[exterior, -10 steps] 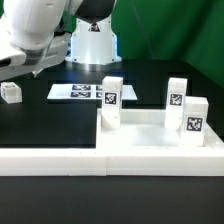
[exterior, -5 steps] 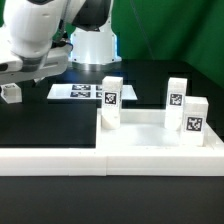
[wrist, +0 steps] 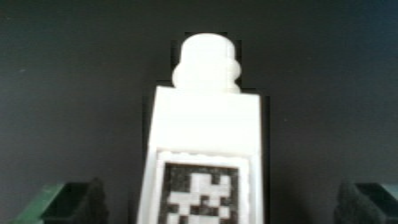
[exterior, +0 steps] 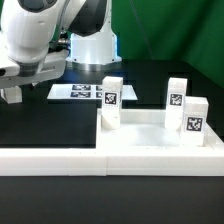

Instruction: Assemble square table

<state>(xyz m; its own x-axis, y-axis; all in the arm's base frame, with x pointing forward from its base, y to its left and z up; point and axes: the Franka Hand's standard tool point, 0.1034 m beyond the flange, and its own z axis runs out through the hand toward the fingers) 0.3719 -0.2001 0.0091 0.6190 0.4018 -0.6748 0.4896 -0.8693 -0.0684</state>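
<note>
Now, look first at the loose leg [exterior: 11,94]; it lies on the black tabletop [exterior: 50,125] at the exterior view's far left, well apart from the rest of the table; in the wrist view the same leg [wrist: 208,140] fills the middle, tag face up, with its rounded peg pointing away from the camera. The jaws [exterior: 13,82] stand wide apart, one dark fingertip [wrist: 63,203] to each side of the leg and neither touching it; nothing is held.

What has changed: a second ago the arm hung higher, with the leg plainly visible below it; since then the arm has come down and over the leg, so that its white body now hides most of the piece. You can read that as the approach nearly finished; the grasp itself is not yet made.

Further out, the square tabletop slab [exterior: 150,128] sits against the low white border wall [exterior: 60,160] toward the exterior view's right; three legs already stand upright on it, one at the back-left corner [exterior: 111,100], one at the back [exterior: 177,94], one at the front right [exterior: 194,120]. By that count this is the last leg; the marker board [exterior: 78,92] lies flat behind; expect a short descent and a closing next, I judge.
</note>
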